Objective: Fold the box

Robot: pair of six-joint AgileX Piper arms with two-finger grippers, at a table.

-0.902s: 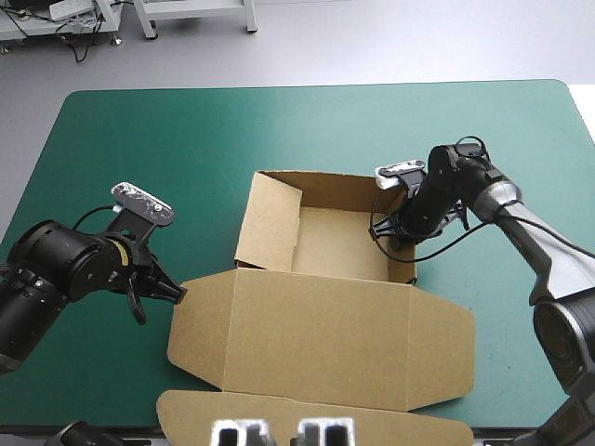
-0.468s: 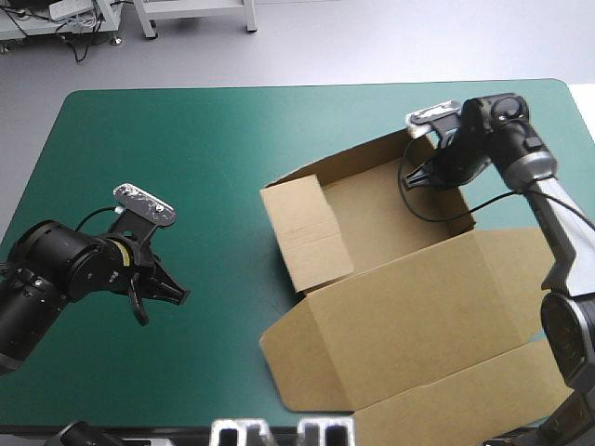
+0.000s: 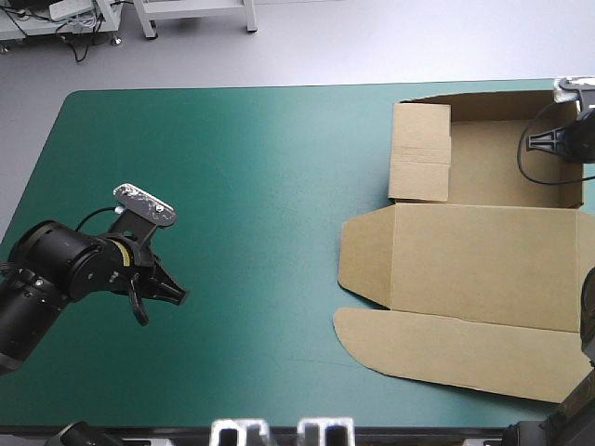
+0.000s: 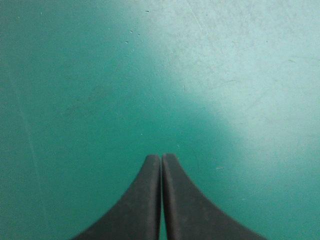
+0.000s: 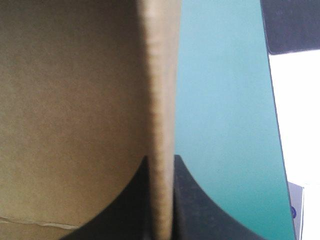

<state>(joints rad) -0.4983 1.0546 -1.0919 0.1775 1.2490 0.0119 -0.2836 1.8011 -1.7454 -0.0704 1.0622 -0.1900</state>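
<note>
Nearest the robot, the left gripper (image 3: 174, 294) (image 4: 161, 159) with its two black fingers hangs well to the left of the brown cardboard box (image 3: 483, 255). It is pressed closed with nothing in it, over the table's bare teal-green cover (image 3: 232, 186). The box sits by the table's far right corner. Its lid (image 3: 465, 348) lies flat on the near side, and the open tray (image 3: 502, 163) is behind it. The right gripper (image 3: 558, 142) (image 5: 161, 162) is at the tray's right wall and pinches that wall tight, with one finger on each side. The box's right edge is cut off in the high view.
</note>
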